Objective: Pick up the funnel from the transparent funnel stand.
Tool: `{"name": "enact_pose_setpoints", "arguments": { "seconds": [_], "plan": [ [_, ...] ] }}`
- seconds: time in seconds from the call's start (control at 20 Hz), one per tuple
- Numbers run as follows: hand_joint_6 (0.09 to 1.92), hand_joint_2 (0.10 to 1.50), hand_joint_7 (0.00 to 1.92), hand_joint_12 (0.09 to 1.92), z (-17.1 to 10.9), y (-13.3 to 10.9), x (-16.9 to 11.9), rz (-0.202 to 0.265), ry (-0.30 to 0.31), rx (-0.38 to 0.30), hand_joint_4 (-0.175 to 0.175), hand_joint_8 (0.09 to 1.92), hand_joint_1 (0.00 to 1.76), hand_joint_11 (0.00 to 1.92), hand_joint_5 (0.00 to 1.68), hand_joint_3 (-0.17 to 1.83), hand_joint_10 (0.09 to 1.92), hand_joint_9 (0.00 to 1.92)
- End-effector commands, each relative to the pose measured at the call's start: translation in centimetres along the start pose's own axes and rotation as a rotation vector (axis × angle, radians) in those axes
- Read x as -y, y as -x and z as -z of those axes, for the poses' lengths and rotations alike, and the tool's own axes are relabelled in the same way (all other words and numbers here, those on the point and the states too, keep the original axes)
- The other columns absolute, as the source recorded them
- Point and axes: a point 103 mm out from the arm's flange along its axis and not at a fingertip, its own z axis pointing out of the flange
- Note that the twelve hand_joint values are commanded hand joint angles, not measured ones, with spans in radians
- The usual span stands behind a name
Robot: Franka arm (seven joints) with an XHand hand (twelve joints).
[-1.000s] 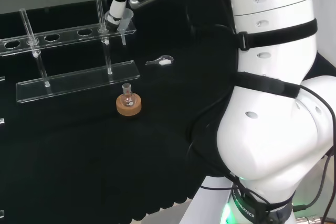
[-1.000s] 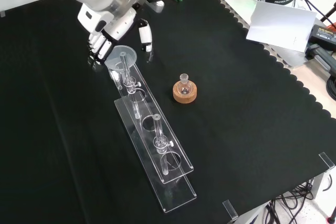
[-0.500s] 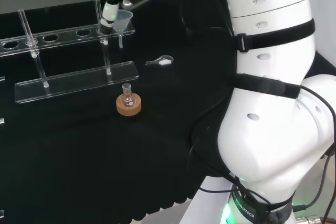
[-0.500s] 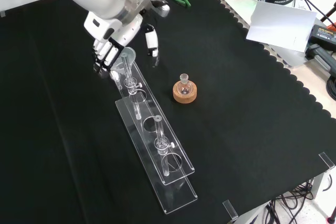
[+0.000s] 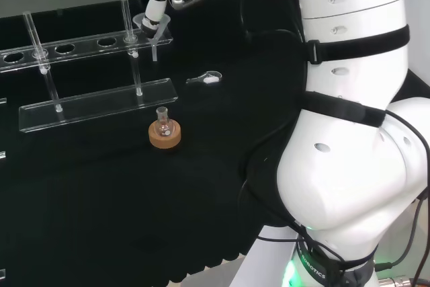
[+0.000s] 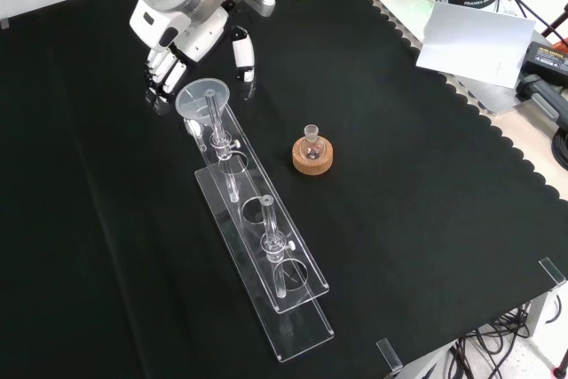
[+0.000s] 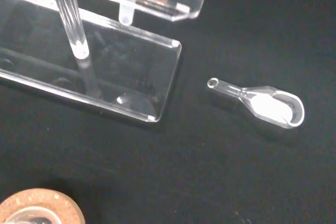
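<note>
- The counter [image 6: 426,219], draped in black cloth, spans most of the front view.
- The transparent funnel stand [image 6: 266,246] runs from upper left toward lower centre of the front view.
- The hand [image 6: 177,37] sits at upper left in the front view, its fingers [image 6: 158,73] curled beside the funnel, thumb on the other side; whether they pinch it I cannot tell.
- The funnel [image 6: 203,98] sits in the stand's upper end hole, stem down.
- Judged step: grasping. Next calls for closing on the rim, then lifting straight up.
</note>
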Motion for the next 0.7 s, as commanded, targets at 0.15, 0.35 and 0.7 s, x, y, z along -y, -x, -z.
{"name": "enact_pose_setpoints", "arguments": {
  "seconds": [0.15,0.35,0.7],
  "plan": [
    [0.09,0.69,0.0,1.36,-0.52,1.87,0.6,-0.011,0.025,-0.042,-0.013,0.5,0.68,0.27,0.11,0.25,0.74,0.21],
    [0.09,0.69,0.0,1.36,-0.57,1.89,0.66,-0.003,0.009,-0.038,-0.014,0.5,0.68,0.27,0.11,0.26,0.74,0.21],
    [0.09,0.69,0.0,1.36,-0.73,2.11,0.65,0.013,0.009,-0.045,-0.014,0.5,0.67,0.27,0.11,0.26,0.74,0.21]
  ]
}}
